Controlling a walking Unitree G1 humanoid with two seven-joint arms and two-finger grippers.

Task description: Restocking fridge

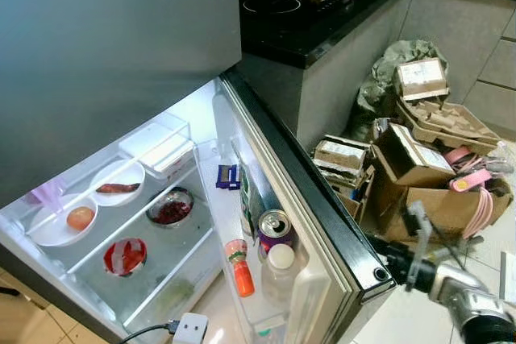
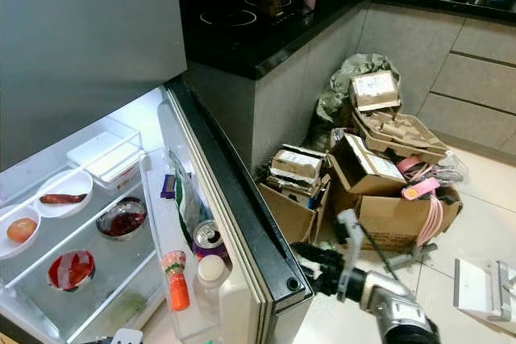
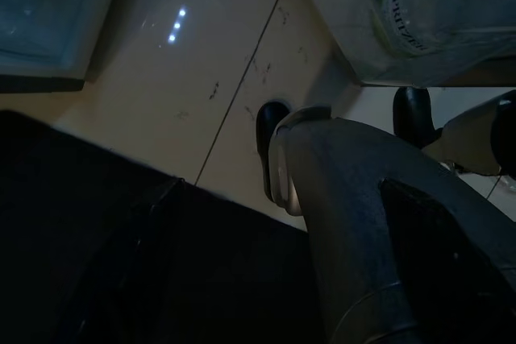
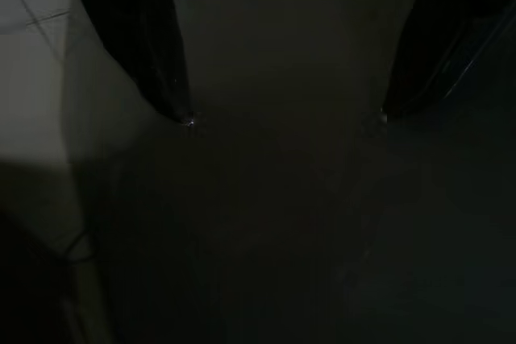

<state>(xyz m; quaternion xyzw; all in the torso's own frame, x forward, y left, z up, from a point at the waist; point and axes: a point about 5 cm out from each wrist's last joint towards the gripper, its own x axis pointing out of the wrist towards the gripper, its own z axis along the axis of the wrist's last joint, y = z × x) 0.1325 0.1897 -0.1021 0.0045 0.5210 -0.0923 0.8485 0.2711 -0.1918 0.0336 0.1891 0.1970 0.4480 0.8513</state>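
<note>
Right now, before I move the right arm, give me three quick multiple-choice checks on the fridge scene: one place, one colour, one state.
1. Where is the soda can?
A. In the fridge door bin
B. On a glass shelf
C. On the floor

2. What colour is the cap of the small bottle beside it?
A. Blue
B. Orange
C. Black

3. How do the right gripper fingers stand?
A. Shut on a box
B. Shut on the can
C. Open

Answers:
1 A: it stands among the door's bottles.
2 B: cap and lower body are orange.
3 C: the right wrist view shows its two fingers apart, at the door edge.
</note>
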